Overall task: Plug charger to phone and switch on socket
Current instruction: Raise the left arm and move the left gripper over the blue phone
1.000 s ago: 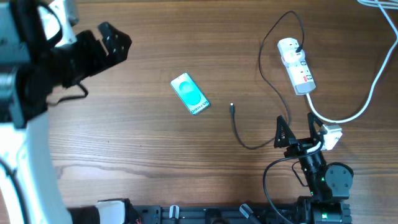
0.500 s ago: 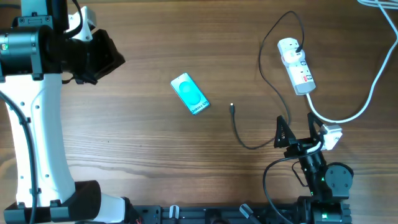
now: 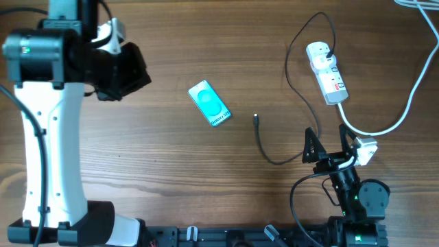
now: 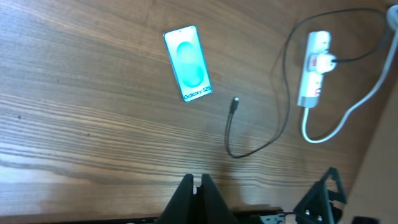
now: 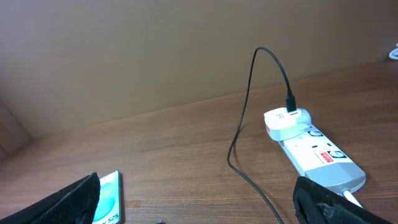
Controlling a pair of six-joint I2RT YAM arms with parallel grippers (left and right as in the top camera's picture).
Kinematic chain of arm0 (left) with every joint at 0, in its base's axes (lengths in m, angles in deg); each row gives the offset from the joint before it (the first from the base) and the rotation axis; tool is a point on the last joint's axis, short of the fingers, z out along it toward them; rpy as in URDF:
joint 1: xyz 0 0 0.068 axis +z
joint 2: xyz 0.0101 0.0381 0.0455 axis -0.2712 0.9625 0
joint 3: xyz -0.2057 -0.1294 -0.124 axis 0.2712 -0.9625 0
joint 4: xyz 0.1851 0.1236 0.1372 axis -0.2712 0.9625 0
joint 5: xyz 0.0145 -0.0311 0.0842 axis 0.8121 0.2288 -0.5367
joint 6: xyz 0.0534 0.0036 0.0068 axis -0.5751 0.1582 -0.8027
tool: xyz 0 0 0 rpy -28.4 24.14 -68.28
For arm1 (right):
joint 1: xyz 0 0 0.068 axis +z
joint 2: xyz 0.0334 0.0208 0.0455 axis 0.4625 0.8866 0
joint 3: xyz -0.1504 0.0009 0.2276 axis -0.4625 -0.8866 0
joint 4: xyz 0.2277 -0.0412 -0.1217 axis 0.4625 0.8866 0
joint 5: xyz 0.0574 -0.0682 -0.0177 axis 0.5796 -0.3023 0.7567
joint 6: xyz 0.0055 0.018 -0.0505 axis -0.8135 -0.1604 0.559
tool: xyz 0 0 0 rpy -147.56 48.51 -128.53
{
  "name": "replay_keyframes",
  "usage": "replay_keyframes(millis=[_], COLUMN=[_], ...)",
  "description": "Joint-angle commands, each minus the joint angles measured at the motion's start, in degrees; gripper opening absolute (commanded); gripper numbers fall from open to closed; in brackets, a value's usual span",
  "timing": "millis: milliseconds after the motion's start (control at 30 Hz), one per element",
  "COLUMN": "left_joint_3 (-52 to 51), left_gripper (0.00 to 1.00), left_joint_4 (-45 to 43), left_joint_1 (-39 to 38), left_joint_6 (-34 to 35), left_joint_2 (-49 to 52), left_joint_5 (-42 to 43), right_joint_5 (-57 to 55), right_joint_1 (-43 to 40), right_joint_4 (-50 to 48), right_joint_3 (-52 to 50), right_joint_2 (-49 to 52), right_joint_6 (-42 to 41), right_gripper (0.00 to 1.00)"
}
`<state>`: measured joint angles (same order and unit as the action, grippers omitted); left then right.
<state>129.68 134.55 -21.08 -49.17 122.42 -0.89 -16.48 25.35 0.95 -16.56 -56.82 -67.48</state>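
The phone (image 3: 210, 103) lies flat mid-table, its teal screen up; it also shows in the left wrist view (image 4: 188, 62) and at the right wrist view's lower left (image 5: 107, 199). The charger's small plug (image 3: 256, 118) rests on the wood to the phone's right, and its black cable (image 3: 274, 159) loops back to the socket (image 3: 327, 73) at the far right. My left gripper (image 3: 130, 74) hangs high to the phone's left, shut and empty (image 4: 196, 182). My right gripper (image 3: 334, 145) stands open near the front edge, holding nothing (image 5: 199, 208).
A thick white cord (image 3: 405, 103) curves from the socket's near end toward the right edge. A white adapter (image 5: 287, 119) sits plugged into the socket's far end (image 5: 314, 152). Arm bases line the front edge.
My left gripper went from open to shut and its arm swung slightly right and toward the front. Phone, cable, socket and right arm have not moved.
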Motion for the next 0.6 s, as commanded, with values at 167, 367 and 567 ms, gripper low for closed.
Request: replay_keyframes(millis=[167, 367, 567], left_joint_3=[-1.4, -1.4, -1.4], left_gripper=[0.06, 0.1, 0.19], left_joint_4=[-3.8, -5.1, -5.6], left_joint_1=[-10.8, -15.3, -18.1], left_joint_6=[4.8, 9.7, 10.6], left_joint_2=[2.8, 5.7, 10.3], left_joint_5=[-6.3, -10.5, -11.2], right_joint_5=[-0.6, -0.6, -0.6], right_joint_1=[-0.2, -0.2, -0.2], right_joint_4=[-0.3, -0.3, -0.3], right_joint_3=[-0.1, -0.1, -0.1], right_joint_2=[0.0, 0.0, 0.0], right_joint_6=[-0.2, -0.2, -0.2], right_gripper=[1.0, 1.0, 1.0])
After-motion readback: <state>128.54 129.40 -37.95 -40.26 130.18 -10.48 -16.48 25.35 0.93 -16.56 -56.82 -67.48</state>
